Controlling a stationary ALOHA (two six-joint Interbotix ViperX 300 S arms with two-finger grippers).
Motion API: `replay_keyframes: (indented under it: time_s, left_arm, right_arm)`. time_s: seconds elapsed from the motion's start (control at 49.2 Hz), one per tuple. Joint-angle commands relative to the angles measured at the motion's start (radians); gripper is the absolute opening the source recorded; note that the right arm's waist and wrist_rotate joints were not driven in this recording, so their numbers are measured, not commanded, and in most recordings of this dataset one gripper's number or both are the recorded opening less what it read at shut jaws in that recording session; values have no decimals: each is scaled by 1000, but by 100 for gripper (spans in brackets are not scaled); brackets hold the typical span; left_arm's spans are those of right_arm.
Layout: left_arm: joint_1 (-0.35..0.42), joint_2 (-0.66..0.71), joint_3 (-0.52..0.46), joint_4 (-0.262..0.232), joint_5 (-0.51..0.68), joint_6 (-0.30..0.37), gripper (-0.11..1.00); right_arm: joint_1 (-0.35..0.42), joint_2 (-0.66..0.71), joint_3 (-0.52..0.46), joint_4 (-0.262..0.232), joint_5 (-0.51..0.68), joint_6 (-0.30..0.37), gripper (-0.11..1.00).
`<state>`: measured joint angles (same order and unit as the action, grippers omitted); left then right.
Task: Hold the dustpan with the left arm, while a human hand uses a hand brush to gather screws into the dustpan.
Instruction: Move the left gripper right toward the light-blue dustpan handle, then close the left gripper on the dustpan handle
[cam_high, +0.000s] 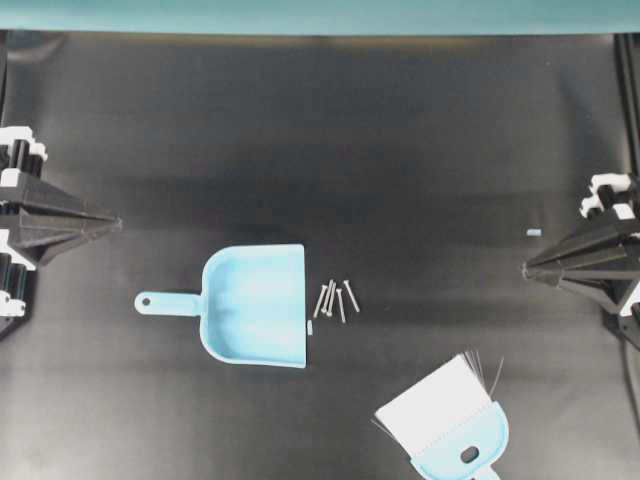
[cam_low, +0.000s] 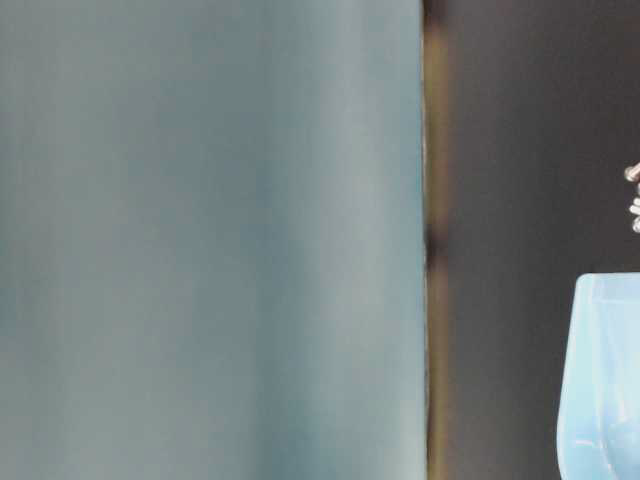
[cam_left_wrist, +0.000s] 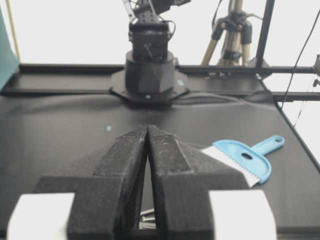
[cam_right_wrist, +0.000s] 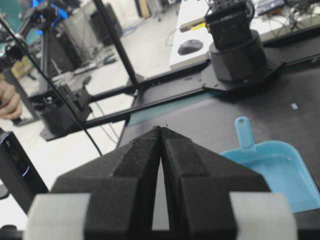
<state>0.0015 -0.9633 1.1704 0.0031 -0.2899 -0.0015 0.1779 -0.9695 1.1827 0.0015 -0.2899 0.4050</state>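
While both arms' jaws pressed together empty, dustpan (cam_high: 255, 305) lies unheld; hand brush (cam_high: 450, 420) handle cropped at edge.

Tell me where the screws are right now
In the overhead view the screws lie in a small cluster on the black table near the middle, just right of the dustpan mouth and up-left of the hand brush.

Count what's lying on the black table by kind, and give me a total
Dustpan: 1
Brush: 1
Screws: 5, as best the overhead view shows
Pale blue specks: 2, one by the right gripper, one at the dustpan's mouth
Total: 9
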Motion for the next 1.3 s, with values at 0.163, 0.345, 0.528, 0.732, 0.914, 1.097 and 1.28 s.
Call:
replay_keyframes:
  time_s: [0.163,0.345,0.528,0.732,0.914,1.097,1.28]
  left_arm:
    - [-61,146,-31,41,207,-9,0]
    - [-64,245,-54,41,298,-6,0]
    - [-52,284,-55,41,302,-3,0]
    - [-48,341,-51,41,308,-14,0]
    - [-51,428,-61,41,307,-72,2]
    - [-49,491,-60,40,301,-89,48]
    - [-48,572,-77,41,308,-120,89]
  right_arm:
    - [0,-29,66,0,153,-2,0]
    - [0,-66,84,-38,403,-2,0]
    - [0,-138,72,-61,476,-2,0]
    - [0,-233,107,-63,503,-2,0]
    - [0,-305,166,-61,554,-2,0]
    - [0,-371,201,-51,592,-2,0]
    - [0,-425,210,-51,592,-2,0]
